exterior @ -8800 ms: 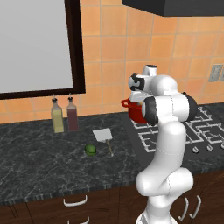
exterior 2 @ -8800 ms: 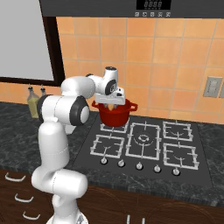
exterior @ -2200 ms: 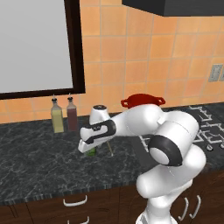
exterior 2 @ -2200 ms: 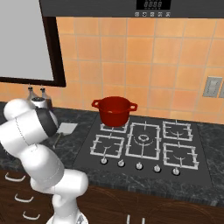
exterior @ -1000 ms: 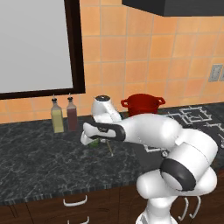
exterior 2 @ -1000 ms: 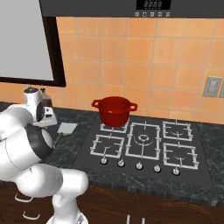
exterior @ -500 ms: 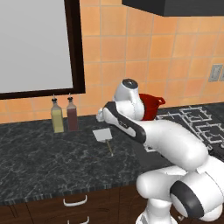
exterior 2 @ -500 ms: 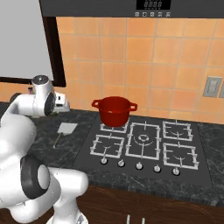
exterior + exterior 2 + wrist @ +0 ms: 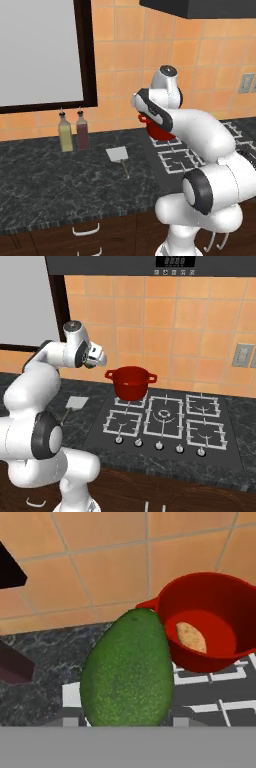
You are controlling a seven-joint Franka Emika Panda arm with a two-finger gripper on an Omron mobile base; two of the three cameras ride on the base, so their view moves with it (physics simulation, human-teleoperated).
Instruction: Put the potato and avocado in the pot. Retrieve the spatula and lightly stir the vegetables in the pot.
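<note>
- Spanning the room from side to side: a dark, white-veined marble surface (image 9: 45, 190) with a glossy finish, backed by a wall of square orange tiles (image 9: 165, 321) with pale grout.
- Set into the surface at the right: a black gas hob (image 9: 165, 423) with pale grates and a row of small knobs.
- Standing on the rear left burner: pot (image 9: 131, 382), round, glossy red, loop handles at the rim, darker inside; potato (image 9: 191, 637), a speckled tan oval, lying on its bottom.
- Gripping the avocado (image 9: 128, 672), pear-shaped with dull, pebbled green skin: tool (image 9: 98, 359), clenched around it, raised above the surface just left of the pot.
- Lying flat on the surface left of the hob: spatula (image 9: 118, 155), pale square blade, thin tan handle.
- Standing by the wall further left: two slim bottles (image 9: 73, 131), one yellowish, one dark red.
</note>
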